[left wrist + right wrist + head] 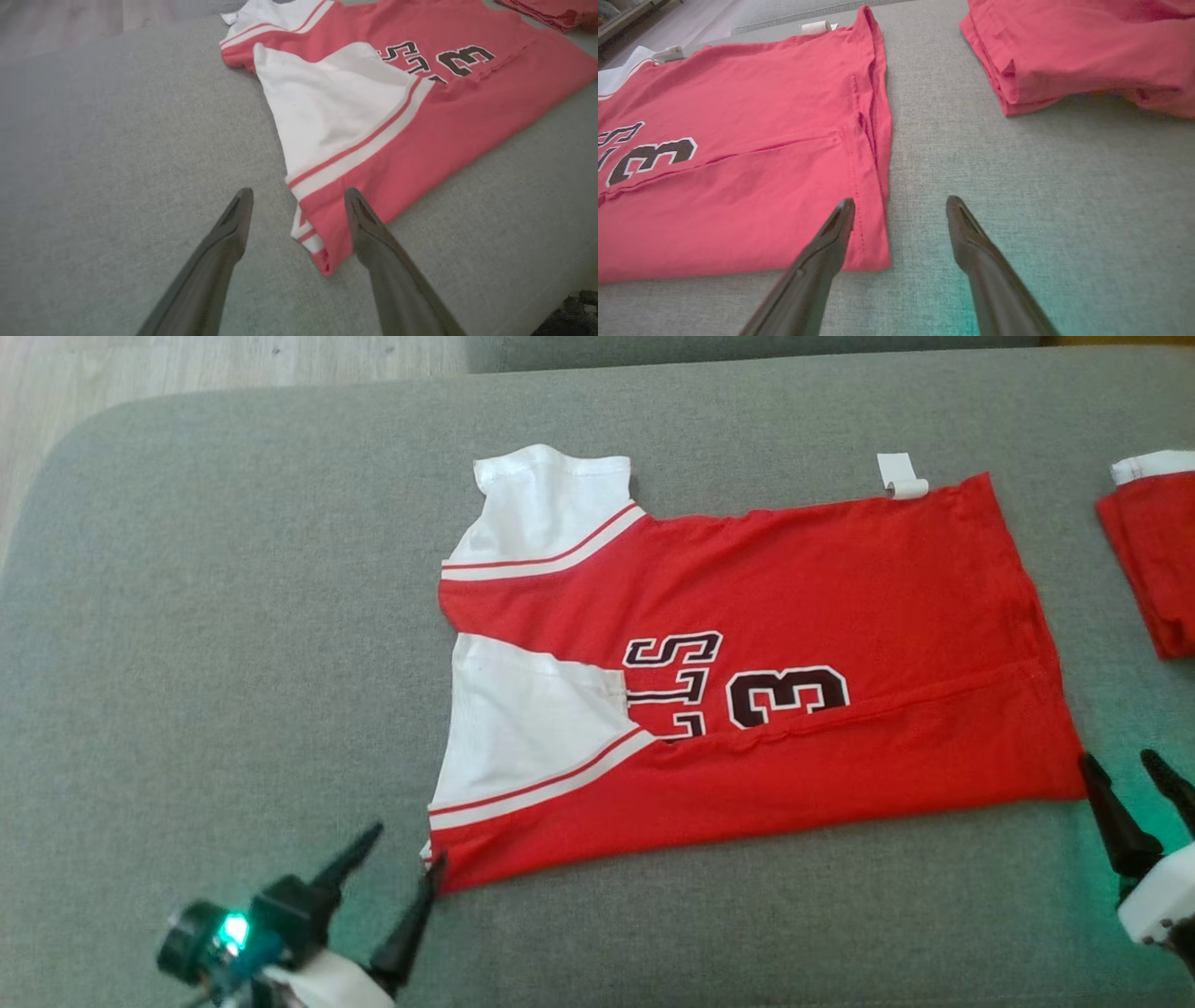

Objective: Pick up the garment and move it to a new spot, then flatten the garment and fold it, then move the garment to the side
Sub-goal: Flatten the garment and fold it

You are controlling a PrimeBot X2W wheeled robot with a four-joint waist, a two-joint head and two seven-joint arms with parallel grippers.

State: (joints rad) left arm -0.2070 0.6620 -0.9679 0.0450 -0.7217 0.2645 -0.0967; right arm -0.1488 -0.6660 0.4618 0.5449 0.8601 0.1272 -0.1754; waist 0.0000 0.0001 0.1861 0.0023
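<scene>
Head view: the shirt [747, 663] lies flat on the grey cushion [233, 616], its near side folded over.

Left wrist view: the left gripper [298, 191] stands wide open and empty, with the shoulder corner between its fingers.

Right wrist view: the right gripper [900, 199] is also open and empty at the hem corner. Probably each gripper is at one end so that the fold lies even.

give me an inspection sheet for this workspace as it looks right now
surface: grey cushion, no marks seen
job's things: jersey lying flat, near long edge folded over, white sleeves toward the left, label curling at its far edge
clutter: folded red garment at the right, apart from the jersey
grippers: left claw open at the jersey's near left corner; right claw open at its near right corner
cables: nothing seen
surroundings: wood floor beyond the cushion
</scene>
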